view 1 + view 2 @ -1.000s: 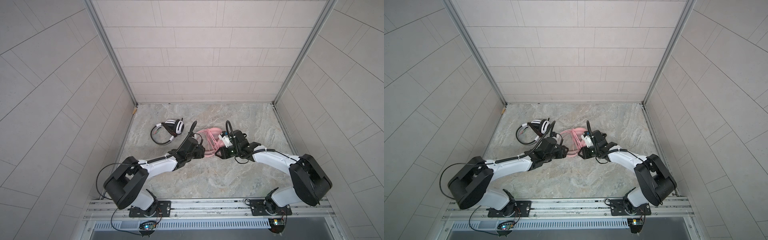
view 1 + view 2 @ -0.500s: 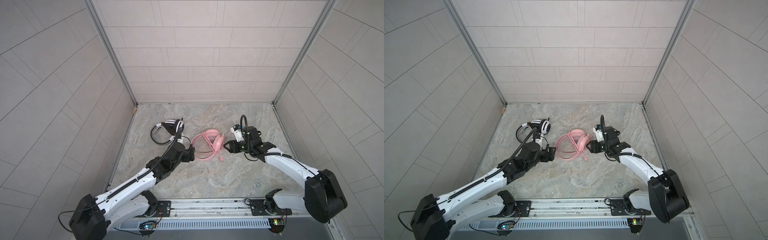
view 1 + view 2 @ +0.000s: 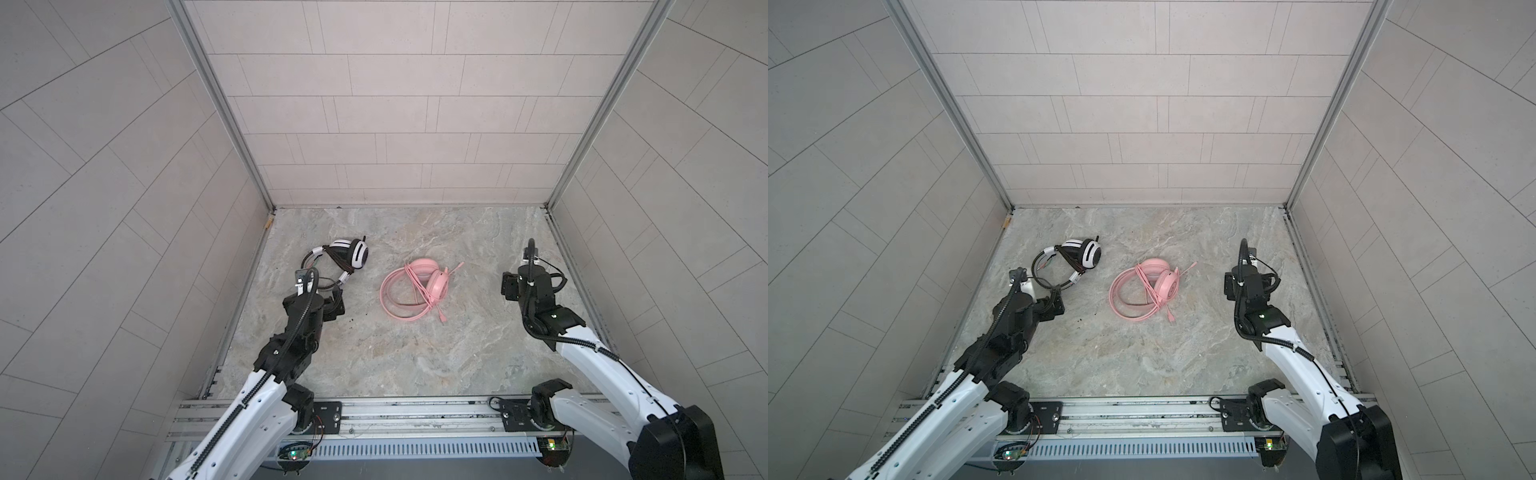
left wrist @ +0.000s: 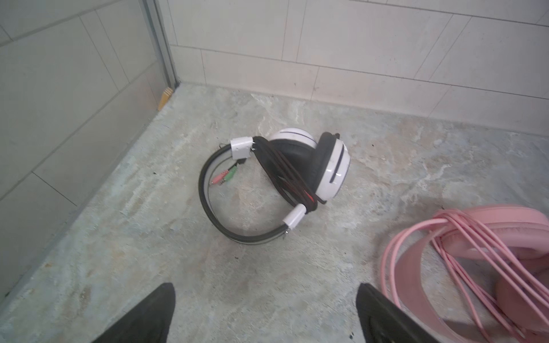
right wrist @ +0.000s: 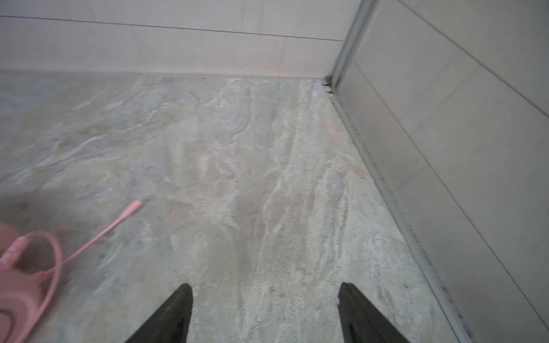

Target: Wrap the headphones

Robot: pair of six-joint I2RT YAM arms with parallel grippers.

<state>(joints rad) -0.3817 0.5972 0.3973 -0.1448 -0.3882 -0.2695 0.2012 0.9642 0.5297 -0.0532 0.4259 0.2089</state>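
Pink headphones (image 3: 415,291) lie between both hands.

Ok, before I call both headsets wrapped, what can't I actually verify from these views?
- pink headset: in the right wrist view it is blurred and cut off by the frame edge; in the left wrist view the edge also crops it.
- Its pink plug: too small in both top views to tell whether it is tucked in.
- white-and-black headset: the underside of its cable wrap is hidden by its own earcups.
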